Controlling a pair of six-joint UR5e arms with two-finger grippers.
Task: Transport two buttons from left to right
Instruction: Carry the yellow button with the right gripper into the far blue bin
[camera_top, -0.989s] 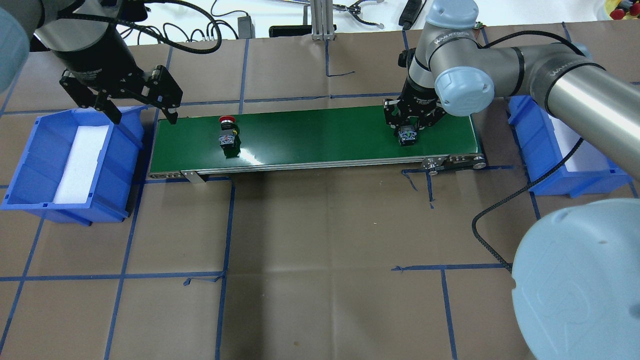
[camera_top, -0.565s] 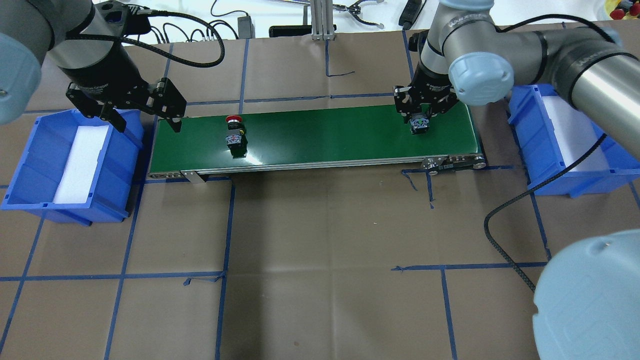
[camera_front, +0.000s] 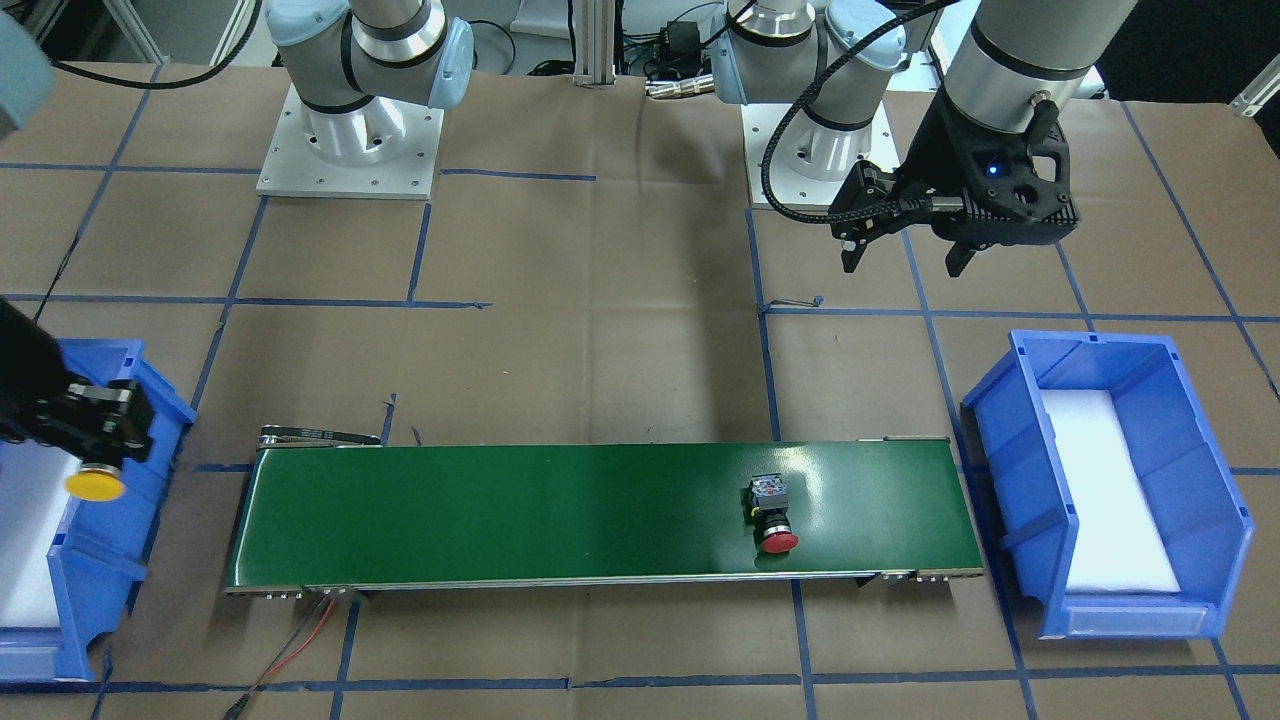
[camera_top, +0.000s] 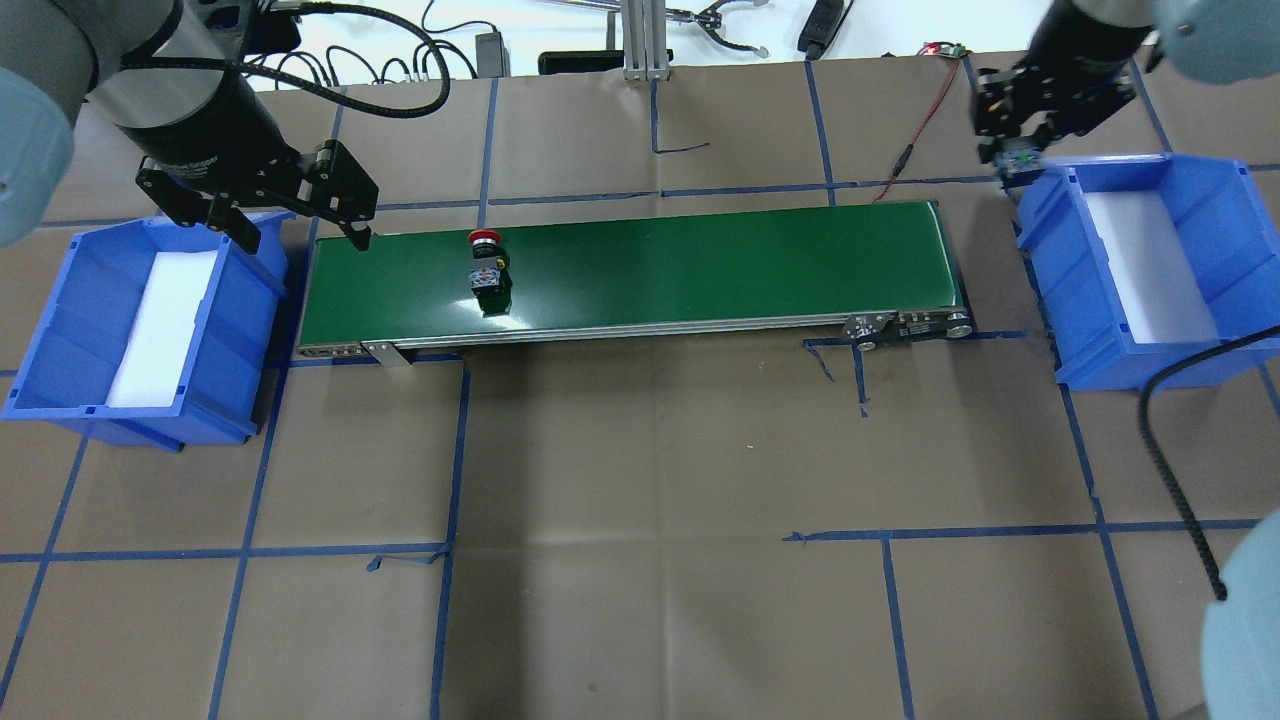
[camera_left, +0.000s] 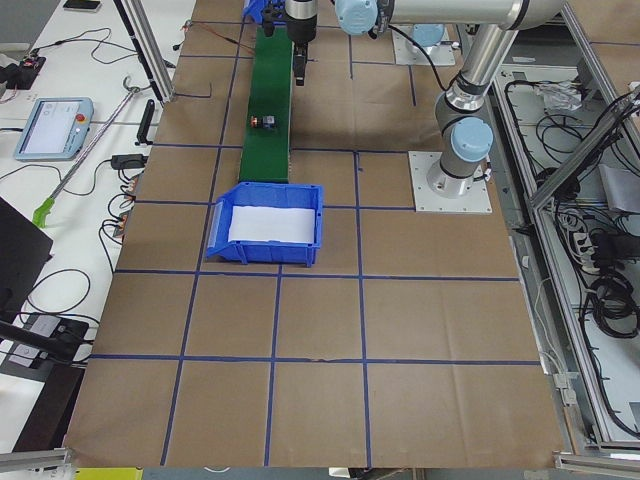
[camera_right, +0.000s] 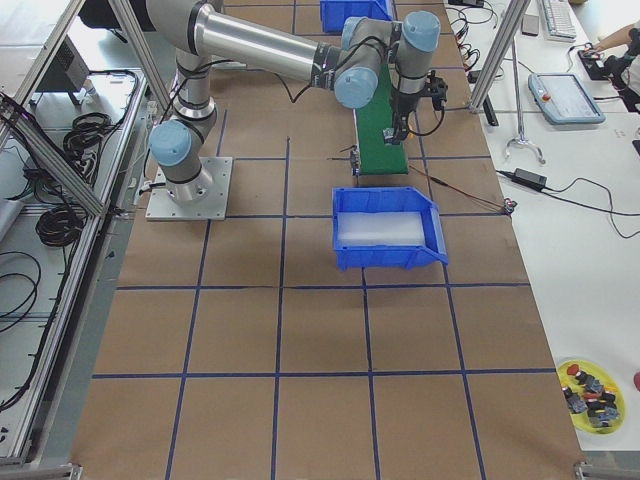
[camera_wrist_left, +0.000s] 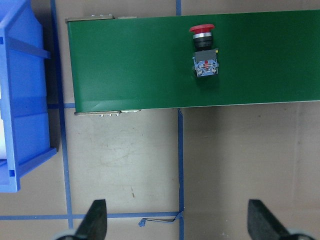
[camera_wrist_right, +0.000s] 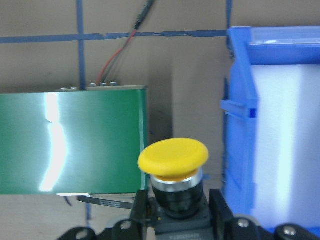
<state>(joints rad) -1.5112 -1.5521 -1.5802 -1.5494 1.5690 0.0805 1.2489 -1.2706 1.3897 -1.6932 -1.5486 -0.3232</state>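
A red-capped button (camera_top: 487, 265) lies on its side on the green conveyor belt (camera_top: 700, 270), in its left part; it also shows in the front view (camera_front: 770, 512) and the left wrist view (camera_wrist_left: 204, 56). My left gripper (camera_top: 302, 238) hangs open and empty above the belt's left end, beside the left blue bin (camera_top: 60, 320). My right gripper (camera_top: 1018, 150) is shut on the yellow-capped button (camera_wrist_right: 173, 159) and holds it in the air at the rim of the right blue bin (camera_top: 1060, 290), just past the belt's right end. The yellow cap (camera_front: 95, 485) faces sideways.
Both blue bins have a white foam liner; the right one (camera_wrist_right: 280, 150) lies just right of the held button. A red and black wire (camera_top: 905, 150) runs across the table behind the belt's right end. Brown paper with blue tape lines covers the table.
My right gripper lifted the yellow button off the belt's right end and carried it right and back to the right bin's rim. The red button rode slightly right on the belt.
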